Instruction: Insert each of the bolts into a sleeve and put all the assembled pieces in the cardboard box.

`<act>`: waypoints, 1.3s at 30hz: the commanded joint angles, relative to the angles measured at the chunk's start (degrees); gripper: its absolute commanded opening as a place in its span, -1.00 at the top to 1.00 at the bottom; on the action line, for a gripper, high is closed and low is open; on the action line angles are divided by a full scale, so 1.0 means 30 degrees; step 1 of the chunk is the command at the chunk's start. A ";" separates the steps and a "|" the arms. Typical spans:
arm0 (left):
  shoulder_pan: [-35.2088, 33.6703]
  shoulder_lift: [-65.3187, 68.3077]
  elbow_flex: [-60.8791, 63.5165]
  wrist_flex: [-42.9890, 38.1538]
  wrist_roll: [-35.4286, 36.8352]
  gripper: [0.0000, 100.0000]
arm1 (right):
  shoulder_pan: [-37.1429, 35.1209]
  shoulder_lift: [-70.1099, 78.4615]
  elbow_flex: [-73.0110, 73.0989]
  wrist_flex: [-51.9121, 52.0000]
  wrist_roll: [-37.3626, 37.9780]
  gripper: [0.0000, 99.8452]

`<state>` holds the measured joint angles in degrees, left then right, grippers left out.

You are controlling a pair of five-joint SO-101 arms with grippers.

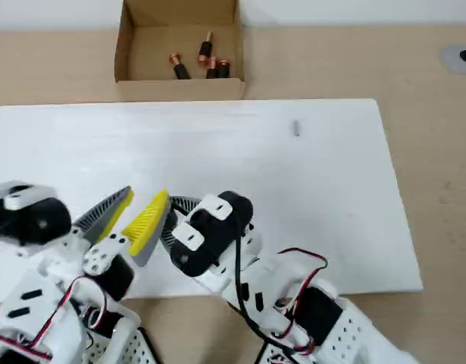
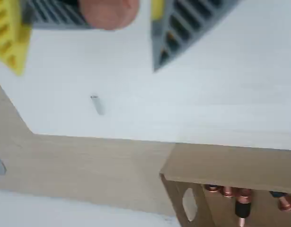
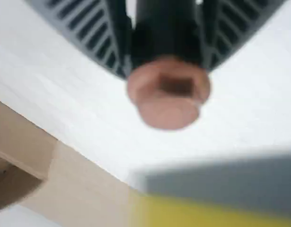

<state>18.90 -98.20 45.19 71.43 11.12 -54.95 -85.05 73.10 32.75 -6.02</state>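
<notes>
Right wrist view — R end effector point(image 3: 166, 71) tight on sleeve point(image 3: 166, 42), lengthwise, copper end outward.

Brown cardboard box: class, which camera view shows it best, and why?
The high view: the brown cardboard box shows nearly whole, with copper-and-black assembled pieces inside. The left wrist view catches one corner and some pieces; the right wrist view, perhaps a dark brown edge.

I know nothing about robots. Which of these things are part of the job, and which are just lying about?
Part of the job: cardboard box; black-and-copper pieces inside it; one more black-and-copper piece held in the right pincer; the open left pincer.

Just lying about: white board; wooden table; grey disc at the table's corner; small grey pin.
</notes>
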 commanded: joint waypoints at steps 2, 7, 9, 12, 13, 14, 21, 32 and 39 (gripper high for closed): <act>-0.0293 0.1861 -0.2755 0.1201 0.0147 0.62 | 0.2505 -0.0044 -0.0513 -0.1582 -0.0117 0.98; -0.0322 0.3853 -0.4542 0.2403 -0.1084 0.84 | 0.5172 0.3238 -0.3531 -0.1641 -0.0996 0.98; -0.0322 0.3912 -0.4630 0.2374 -0.2344 0.97 | 0.5993 0.5465 -0.5553 -0.1670 -0.1201 0.98; -0.0322 0.3648 -0.4718 0.2462 -0.3575 0.98 | 0.6901 0.9040 -0.8806 -0.1700 -0.1377 0.98; -0.0322 0.3443 -0.4718 0.2462 -0.3722 0.99 | 0.7194 1.0242 -0.9919 -0.1700 -0.1582 0.98; -0.0322 0.3150 -0.4689 0.2462 -0.3722 0.99 | 0.7429 1.1385 -1.1033 -0.1700 -0.1788 0.98; -0.0322 0.0454 -0.3546 0.2608 -0.3722 0.99 | 0.8659 1.9971 -1.8652 -0.1729 -0.1993 0.98; -0.0352 -0.2125 0.0000 0.4308 -0.5656 0.99 | 1.0183 3.3451 -3.1311 -0.2344 -0.1875 0.98; -0.0352 -0.2095 0.0264 0.4220 -0.6007 0.99 | 1.0447 4.1744 -4.0278 -0.2901 -0.1875 0.98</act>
<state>18.81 -104.35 45.45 84.35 -6.46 -24.70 33.36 -32.75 25.98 -11.38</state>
